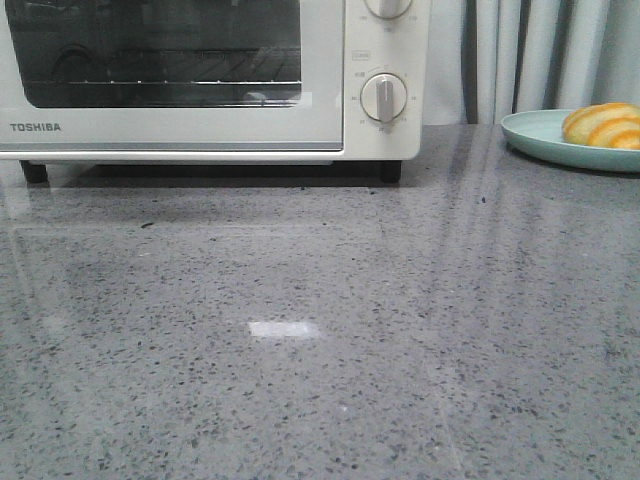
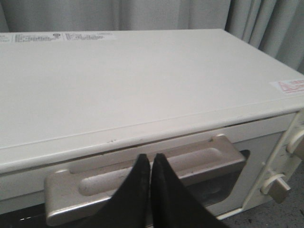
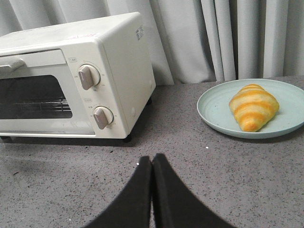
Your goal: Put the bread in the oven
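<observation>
**Oven door shut, bread on plate: opening step pending**

Setting: grey speckled stone counter, pale pleated curtains behind.

Item 1, the oven: white, at the counter's back left, glass door closed, wire rack visible inside. Metal door handle runs along the door's top edge.

Item 2, the bread: striped golden roll lying on a pale green plate, to the right of the oven and well apart from it.

Item 3, left gripper: fingers pressed together, holding nothing, tips just above the handle's middle; contact cannot be told.

Item 4, right gripper: fingers likewise together and empty, over bare counter between oven and plate.

Step in hand, as judged: opening the door. The left fingers would need to part and hook the handle's recess near its centre, then pull out and down so the door swings evenly.

Clearances: the counter in front of the oven gives the door room to drop. The plate sits at the front view's right edge; the right arm has an unobstructed path to it.
</observation>
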Controlling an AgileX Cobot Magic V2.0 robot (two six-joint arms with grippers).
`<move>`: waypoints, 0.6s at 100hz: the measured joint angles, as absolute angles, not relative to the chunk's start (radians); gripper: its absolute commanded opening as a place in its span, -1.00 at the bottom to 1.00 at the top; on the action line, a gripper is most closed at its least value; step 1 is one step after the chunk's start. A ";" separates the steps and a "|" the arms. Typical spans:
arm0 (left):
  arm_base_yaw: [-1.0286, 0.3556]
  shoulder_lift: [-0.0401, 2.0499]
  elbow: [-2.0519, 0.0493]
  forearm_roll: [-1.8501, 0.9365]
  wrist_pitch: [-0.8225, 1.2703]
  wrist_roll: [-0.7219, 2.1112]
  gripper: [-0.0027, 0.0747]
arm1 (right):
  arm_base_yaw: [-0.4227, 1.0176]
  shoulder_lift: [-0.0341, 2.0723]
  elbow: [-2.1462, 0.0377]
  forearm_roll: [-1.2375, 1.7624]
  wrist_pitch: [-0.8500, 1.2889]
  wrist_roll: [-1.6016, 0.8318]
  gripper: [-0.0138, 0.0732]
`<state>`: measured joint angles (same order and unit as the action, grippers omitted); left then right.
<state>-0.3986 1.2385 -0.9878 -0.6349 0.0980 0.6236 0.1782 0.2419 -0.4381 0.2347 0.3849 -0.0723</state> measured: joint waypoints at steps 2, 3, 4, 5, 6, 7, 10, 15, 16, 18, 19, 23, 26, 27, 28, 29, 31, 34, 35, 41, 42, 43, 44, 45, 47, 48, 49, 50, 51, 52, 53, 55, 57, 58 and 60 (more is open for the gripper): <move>-0.399 1.246 -0.988 -0.636 0.095 0.625 -0.99 | 0.178 0.242 -0.438 0.235 0.385 -0.072 -0.80; -0.399 1.248 -0.988 -0.636 0.092 0.625 -0.99 | 0.178 0.242 -0.438 0.235 0.385 -0.072 -0.80; -0.399 1.252 -0.988 -0.636 0.093 0.625 -0.99 | 0.178 0.242 -0.438 0.235 0.385 -0.072 -0.80; -0.399 1.253 -0.988 -0.636 0.093 0.625 -0.99 | 0.178 0.242 -0.438 0.235 0.385 -0.072 -0.80; -0.399 1.258 -0.988 -0.636 0.093 0.625 -0.99 | 0.178 0.242 -0.438 0.235 0.385 -0.072 -0.80; -0.399 1.260 -0.988 -0.636 0.090 0.625 -0.99 | 0.178 0.242 -0.438 0.235 0.385 -0.072 -0.80; -0.399 1.266 -0.988 -0.636 0.085 0.625 -0.99 | 0.178 0.242 -0.438 0.235 0.385 -0.072 -0.80; -0.399 1.270 -0.992 -0.636 0.085 0.625 -0.99 | 0.178 0.242 -0.438 0.235 0.387 -0.072 -0.80; -0.399 1.271 -0.992 -0.636 0.085 0.625 -0.99 | 0.178 0.242 -0.438 0.235 0.387 -0.072 -0.80; -0.399 1.274 -0.994 -0.636 0.085 0.625 -0.99 | 0.178 0.242 -0.438 0.235 0.387 -0.072 -0.80; -0.399 1.273 -0.994 -0.636 0.085 0.625 -0.99 | 0.178 0.242 -0.438 0.235 0.387 -0.072 -0.80; -0.399 1.273 -0.994 -0.636 0.085 0.625 -0.99 | 0.178 0.242 -0.438 0.235 0.390 -0.072 -0.80; -0.399 1.273 -0.994 -0.636 0.085 0.625 -0.99 | 0.178 0.242 -0.438 0.235 0.390 -0.072 -0.80; -0.399 1.273 -0.994 -0.636 0.085 0.625 -0.99 | 0.178 0.242 -0.438 0.235 0.390 -0.072 -0.80; -0.399 1.273 -0.994 -0.636 0.085 0.625 -0.99 | 0.178 0.242 -0.438 0.235 0.390 -0.072 -0.80; -0.399 1.273 -0.994 -0.636 0.085 0.625 -0.99 | 0.178 0.242 -0.438 0.235 0.392 -0.072 -0.80; -0.399 1.273 -0.994 -0.636 0.087 0.625 -0.99 | 0.178 0.242 -0.438 0.235 0.392 -0.072 -0.80; -0.399 1.273 -0.995 -0.636 0.092 0.625 -0.99 | 0.178 0.242 -0.438 0.235 0.392 -0.072 -0.80; -0.399 1.273 -0.995 -0.636 0.094 0.625 -0.99 | 0.178 0.242 -0.438 0.235 0.392 -0.072 -0.80; -0.399 1.273 -0.997 -0.634 0.112 0.625 -0.99 | 0.178 0.242 -0.438 0.237 0.393 -0.072 -0.80; -0.399 1.273 -0.997 -0.634 0.116 0.625 -0.99 | 0.178 0.242 -0.438 0.237 0.393 -0.072 -0.80; -0.399 1.273 -0.999 -0.629 0.123 0.625 -0.99 | 0.178 0.242 -0.438 0.239 0.393 -0.072 -0.80; -0.399 1.273 -0.999 -0.629 0.126 0.625 -0.99 | 0.178 0.242 -0.438 0.239 0.393 -0.072 -0.80; -0.399 1.273 -0.999 -0.626 0.133 0.625 -0.99 | 0.178 0.242 -0.438 0.242 0.393 -0.072 -0.80; -0.399 1.273 -1.001 -0.617 0.139 0.625 -0.99 | 0.178 0.242 -0.438 0.244 0.393 -0.072 -0.80; -0.399 1.273 -1.001 -0.612 0.146 0.625 -0.99 | 0.178 0.242 -0.438 0.247 0.393 -0.072 -0.80; -0.399 1.273 -1.001 -0.608 0.149 0.625 -0.99 | 0.178 0.242 -0.438 0.250 0.393 -0.072 -0.80; -0.399 1.273 -1.001 -0.602 0.156 0.625 -0.99 | 0.178 0.242 -0.438 0.252 0.393 -0.072 -0.80; -0.399 1.270 -1.001 -0.599 0.158 0.625 -0.99 | 0.178 0.242 -0.438 0.256 0.393 -0.072 -0.80; -0.399 1.271 -1.001 -0.595 0.163 0.625 -0.99 | 0.178 0.242 -0.438 0.258 0.393 -0.072 -0.80; -0.399 1.269 -1.001 -0.589 0.167 0.625 -0.99 | 0.178 0.242 -0.438 0.260 0.395 -0.072 -0.80; -0.399 1.262 -0.999 -0.583 0.176 0.625 -0.99 | 0.178 0.242 -0.438 0.266 0.394 -0.072 -0.80; -0.399 1.259 -0.996 -0.578 0.184 0.625 -0.99 | 0.178 0.242 -0.438 0.273 0.394 -0.072 -0.80; -0.399 1.254 -0.993 -0.576 0.186 0.625 -0.99 | 0.178 0.242 -0.438 0.278 0.394 -0.072 -0.80; -0.399 1.246 -0.987 -0.573 0.192 0.625 -0.99 | 0.178 0.242 -0.438 0.282 0.394 -0.072 -0.80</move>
